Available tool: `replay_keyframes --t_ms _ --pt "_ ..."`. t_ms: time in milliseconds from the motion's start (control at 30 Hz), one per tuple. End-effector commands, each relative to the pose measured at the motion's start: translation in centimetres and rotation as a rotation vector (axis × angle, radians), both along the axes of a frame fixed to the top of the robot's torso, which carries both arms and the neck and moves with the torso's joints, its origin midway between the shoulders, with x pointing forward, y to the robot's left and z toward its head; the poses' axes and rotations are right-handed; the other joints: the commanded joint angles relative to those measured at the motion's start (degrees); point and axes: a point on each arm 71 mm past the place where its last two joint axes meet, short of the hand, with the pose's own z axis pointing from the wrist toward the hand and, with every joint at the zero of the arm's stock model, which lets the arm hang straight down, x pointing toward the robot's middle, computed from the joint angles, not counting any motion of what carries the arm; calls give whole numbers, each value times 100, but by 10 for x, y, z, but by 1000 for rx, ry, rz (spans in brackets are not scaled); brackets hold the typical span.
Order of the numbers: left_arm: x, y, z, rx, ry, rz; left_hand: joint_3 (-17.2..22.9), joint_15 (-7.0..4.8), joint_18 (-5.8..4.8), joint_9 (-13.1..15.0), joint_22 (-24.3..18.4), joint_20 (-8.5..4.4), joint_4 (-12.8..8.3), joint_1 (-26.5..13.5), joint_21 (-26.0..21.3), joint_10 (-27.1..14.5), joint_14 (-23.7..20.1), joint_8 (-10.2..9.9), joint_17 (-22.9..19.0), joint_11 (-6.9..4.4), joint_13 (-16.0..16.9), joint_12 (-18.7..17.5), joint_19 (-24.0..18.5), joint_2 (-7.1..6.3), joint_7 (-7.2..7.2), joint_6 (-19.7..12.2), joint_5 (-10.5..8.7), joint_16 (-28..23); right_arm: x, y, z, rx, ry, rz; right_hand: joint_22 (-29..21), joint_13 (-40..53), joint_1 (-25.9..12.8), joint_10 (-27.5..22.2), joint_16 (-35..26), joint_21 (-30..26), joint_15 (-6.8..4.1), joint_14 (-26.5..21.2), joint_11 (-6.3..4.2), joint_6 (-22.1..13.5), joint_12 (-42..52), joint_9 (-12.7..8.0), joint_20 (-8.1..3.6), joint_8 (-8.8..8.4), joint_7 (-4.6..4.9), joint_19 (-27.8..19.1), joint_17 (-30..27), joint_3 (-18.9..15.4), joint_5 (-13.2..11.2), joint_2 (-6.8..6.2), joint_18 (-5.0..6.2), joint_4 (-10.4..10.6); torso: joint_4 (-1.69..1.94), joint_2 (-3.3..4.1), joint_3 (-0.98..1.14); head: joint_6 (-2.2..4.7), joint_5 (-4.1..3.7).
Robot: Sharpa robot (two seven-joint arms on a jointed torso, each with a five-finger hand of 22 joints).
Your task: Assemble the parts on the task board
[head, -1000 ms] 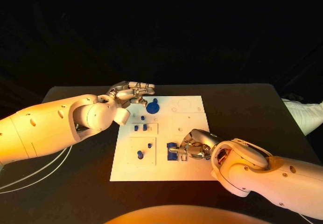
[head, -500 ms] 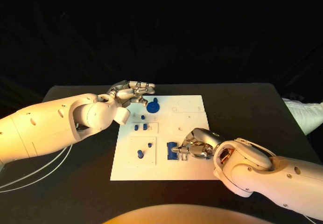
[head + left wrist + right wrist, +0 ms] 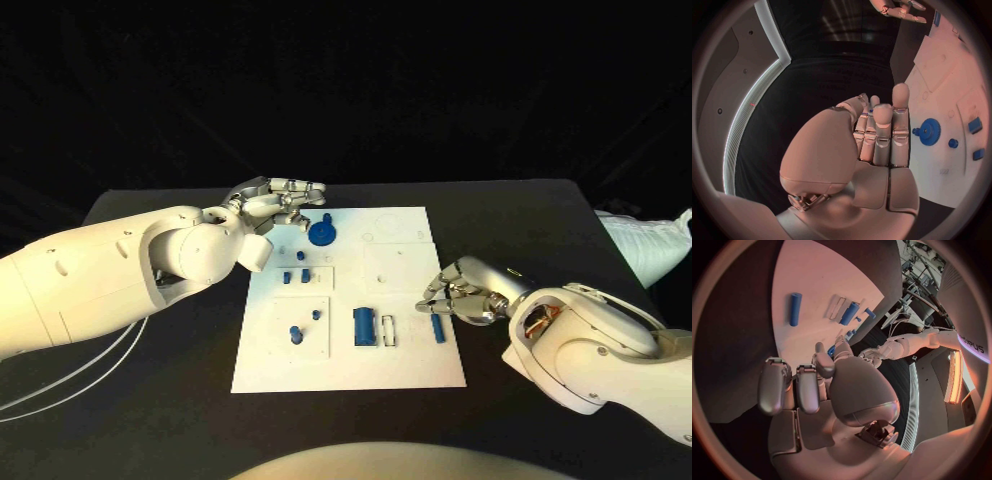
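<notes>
The white task board (image 3: 389,360) lies mid-table. On it are a blue gear (image 3: 322,233), several small blue pegs (image 3: 297,274), a blue block (image 3: 364,325) and a blue rod (image 3: 438,328) lying flat near the right edge. My right hand (image 3: 462,296) hovers at the board's right edge just beyond the rod, fingers curled, holding nothing. The right wrist view shows this hand (image 3: 811,390) curled, with the rod (image 3: 795,308) and block (image 3: 849,313) on the board (image 3: 817,275) ahead. My left hand (image 3: 277,196) is at the board's far left corner beside the gear (image 3: 929,131), its fingers (image 3: 882,135) extended and empty.
Black table (image 3: 548,220) surrounds the board, with free room to the right and far side. White cables (image 3: 58,385) lie at the left near my left arm. A white object (image 3: 646,240) sits past the table's right edge.
My right hand has drawn away to the right from the blue block, uncovering the blue rod that now lies on the board. The left hand has barely moved.
</notes>
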Motion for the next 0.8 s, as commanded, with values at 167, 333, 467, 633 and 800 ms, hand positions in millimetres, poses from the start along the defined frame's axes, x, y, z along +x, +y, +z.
replay_keyframes --t_ms 167,333,467,633,800 --pt "-1 -2 1 -8 -7 -17 -37 7 109 -4 -7 19 -13 -56 -38 -37 -45 31 -5 -8 5 25 -40 -18 14 -44 24 -8 -4 -14 -9 -159 14 35 -32 -136 -8 -65 -69 -47 35 322 -12 167 -188 -23 32 -60 -15 -34 8 -41 -79 -62 -33 8 -19 -6 4 21 -47" --pt "-1 -2 1 -9 -7 -18 -37 7 109 -4 -7 19 -13 -56 -38 -37 -45 31 -5 -8 5 25 -40 -18 14 -44 24 -8 -6 -15 -16 -237 9 35 -42 -243 -108 -89 -87 -57 13 320 -39 312 -332 -8 15 -61 -54 -39 -6 -95 -95 -115 -31 94 4 1 4 15 -77" --pt "-1 -2 1 -8 -6 -18 -37 7 109 -4 -7 19 -13 -56 -38 -37 -45 31 -5 -8 5 25 -40 -18 14 -44 24 -8 -7 -13 -22 -274 24 43 -46 -284 -160 -95 -94 -61 4 320 -50 361 -388 2 7 -64 -68 -40 -10 -113 -101 -123 -30 146 11 2 -1 11 -77" --pt "-1 -2 0 -8 -5 -17 -37 7 109 -4 -7 19 -13 -56 -38 -37 -45 31 -5 -8 5 25 -40 -18 14 -44 24 -8 -7 -11 -27 -295 34 50 -48 -293 -177 -91 -96 -63 -1 321 -56 384 -403 7 2 -68 -76 -40 -11 -114 -83 -117 -30 172 6 5 -3 0 -67" --pt "-1 -1 0 -8 -5 -16 -37 7 109 -4 -7 19 -13 -56 -38 -37 -45 31 -5 -8 5 25 -40 -18 14 -44 24 -8 -6 -11 -28 -319 21 54 -49 -294 -181 -91 -96 -63 -2 321 -57 386 -406 7 1 -69 -77 -40 -10 -116 -81 -118 -30 176 -1 4 -3 -15 -57"
